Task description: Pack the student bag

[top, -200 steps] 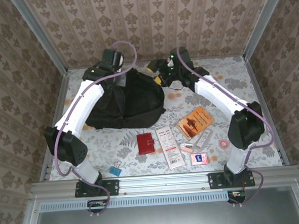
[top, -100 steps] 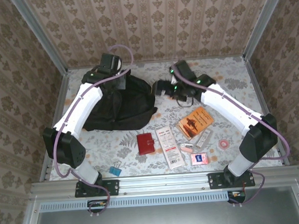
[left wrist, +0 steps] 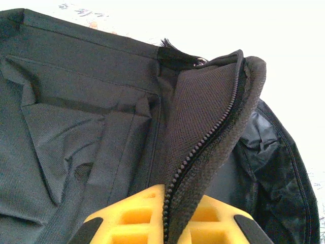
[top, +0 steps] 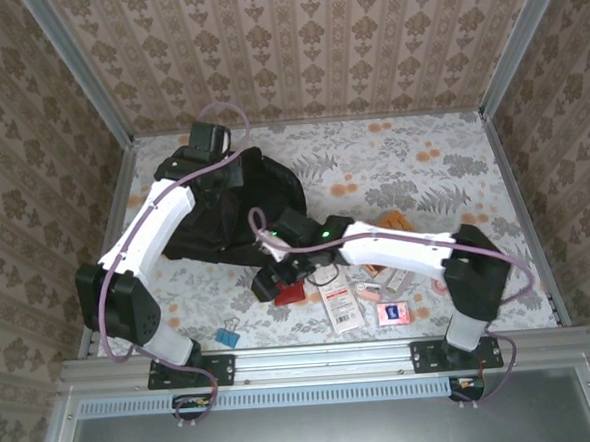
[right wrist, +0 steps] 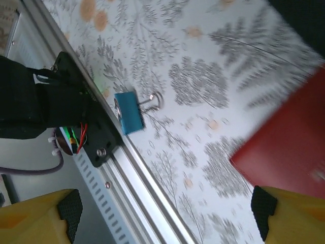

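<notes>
The student bag (top: 236, 213), a large black fabric backpack, lies at the back left of the table. My left gripper (top: 218, 164) is at its top and is shut on the bag's open zippered edge (left wrist: 203, 147). In the left wrist view the yellow fingers (left wrist: 132, 216) pinch that padded flap, and the bag's lining (left wrist: 76, 107) shows behind it. My right gripper (top: 276, 272) hovers open above the table's front left, beside a red wallet (top: 291, 293). In the right wrist view the wallet (right wrist: 289, 147) lies near the right finger, with nothing between the fingers (right wrist: 48, 216).
A blue binder clip (top: 226, 337) (right wrist: 129, 113) lies by the front rail (right wrist: 147, 203), near the left arm's base (right wrist: 30, 101). A white-and-red booklet (top: 338, 297), an orange booklet (top: 393, 223), a pink card (top: 393, 313) and a tape roll (top: 441, 285) lie at front right.
My right arm swung from the back beside the bag to the front left, over the red wallet, jaws wide. The left gripper kept its grip and moved slightly lower.
</notes>
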